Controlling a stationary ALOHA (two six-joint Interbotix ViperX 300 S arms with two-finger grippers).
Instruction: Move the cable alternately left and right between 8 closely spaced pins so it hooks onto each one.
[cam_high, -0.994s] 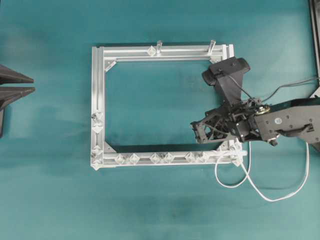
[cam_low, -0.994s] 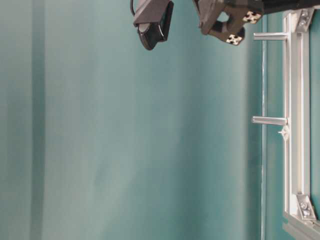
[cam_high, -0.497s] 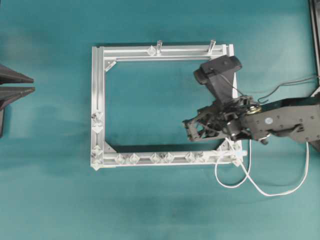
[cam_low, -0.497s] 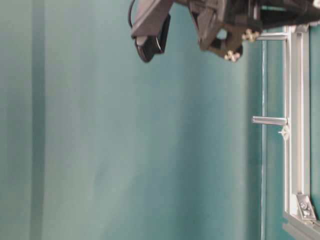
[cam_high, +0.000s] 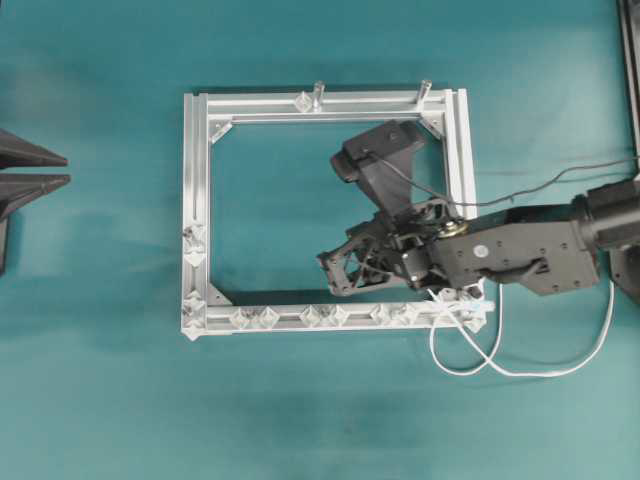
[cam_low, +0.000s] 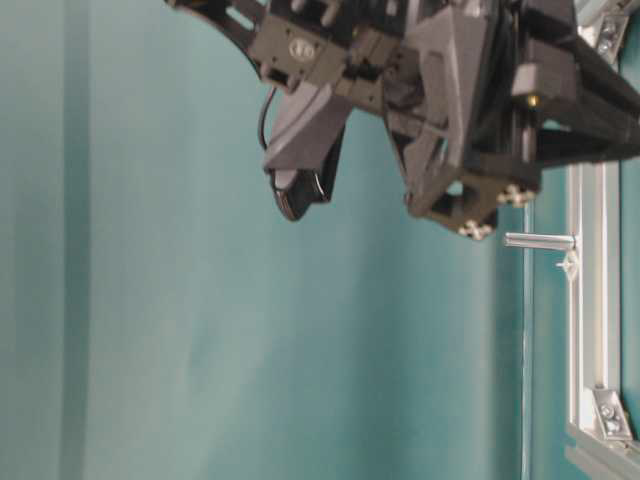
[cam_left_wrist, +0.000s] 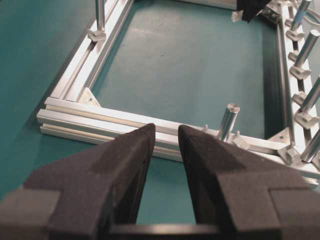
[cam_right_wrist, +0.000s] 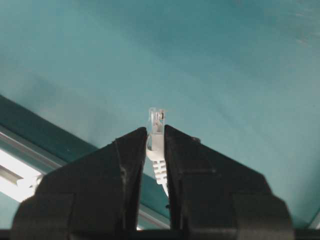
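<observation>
The right gripper (cam_right_wrist: 152, 145) has its fingers (cam_right_wrist: 127, 165) closed on the plug end of the cable (cam_right_wrist: 156, 137), the clear tip sticking out past them. It hangs over the frame (cam_high: 196, 200) opening, just above the bottom rail, where the pins (cam_high: 325, 316) stand in a row. The rest of the cable loops on the desk (cam_high: 100, 380) beyond the frame's lower right corner. The left gripper (cam_left_wrist: 164, 145) waits at the desk's left edge, fingers parted and empty.
</observation>
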